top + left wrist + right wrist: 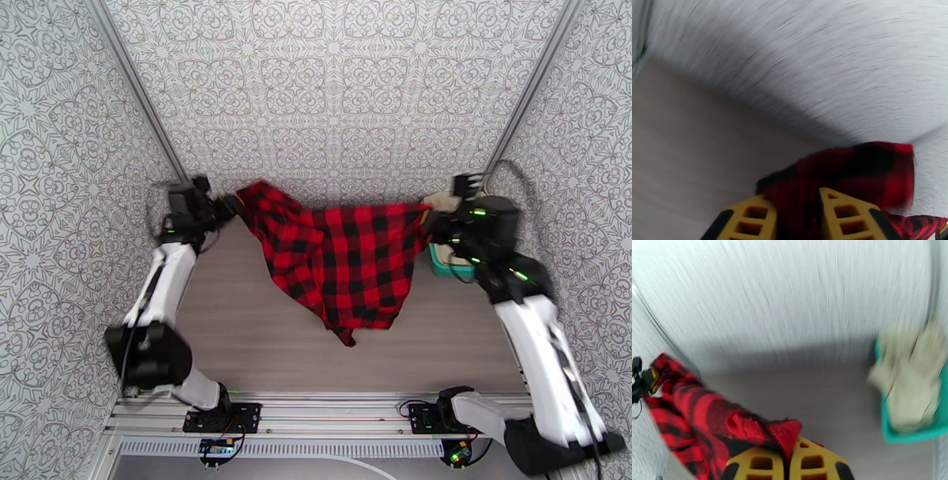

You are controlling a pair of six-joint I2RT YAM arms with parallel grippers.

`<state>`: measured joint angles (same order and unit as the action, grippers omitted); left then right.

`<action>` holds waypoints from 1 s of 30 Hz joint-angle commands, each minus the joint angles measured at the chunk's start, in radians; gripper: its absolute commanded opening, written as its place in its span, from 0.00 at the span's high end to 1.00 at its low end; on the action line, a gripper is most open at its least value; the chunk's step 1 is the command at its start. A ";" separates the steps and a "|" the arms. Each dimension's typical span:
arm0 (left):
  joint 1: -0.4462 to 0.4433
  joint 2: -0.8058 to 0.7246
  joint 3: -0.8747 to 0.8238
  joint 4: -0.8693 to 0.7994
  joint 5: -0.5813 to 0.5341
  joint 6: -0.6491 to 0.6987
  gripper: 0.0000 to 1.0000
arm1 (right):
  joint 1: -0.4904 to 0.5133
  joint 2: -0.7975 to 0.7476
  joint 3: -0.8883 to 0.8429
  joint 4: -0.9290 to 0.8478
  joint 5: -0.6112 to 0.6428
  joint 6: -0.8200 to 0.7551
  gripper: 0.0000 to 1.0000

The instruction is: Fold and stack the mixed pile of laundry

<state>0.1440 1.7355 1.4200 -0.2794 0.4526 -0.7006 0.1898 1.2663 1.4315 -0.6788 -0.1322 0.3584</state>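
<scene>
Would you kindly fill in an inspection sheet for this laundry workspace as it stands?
Surface: pale wood-grain table, no spills seen.
Job's things: red-and-black checked flannel shirt spread between both hands, its lower point hanging toward the table, contact unclear; cream-beige cloth pieces heaped in the basket.
Clutter: teal plastic basket at the table's right side.
Grippers: left hand closed, shirt corner between its fingers; right hand shut on the opposite corner.
Cables: black cable looping behind the right arm.
Surroundings: grey patterned walls, aluminium frame rails.
</scene>
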 commanded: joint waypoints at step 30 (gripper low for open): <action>-0.741 0.254 0.019 -0.360 -0.530 0.339 0.20 | -0.010 0.224 -0.266 0.107 0.021 0.033 1.00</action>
<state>-0.5751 2.0232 1.4734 -0.6064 -0.0452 -0.3458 0.1875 1.4822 1.1908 -0.5896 -0.1196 0.3889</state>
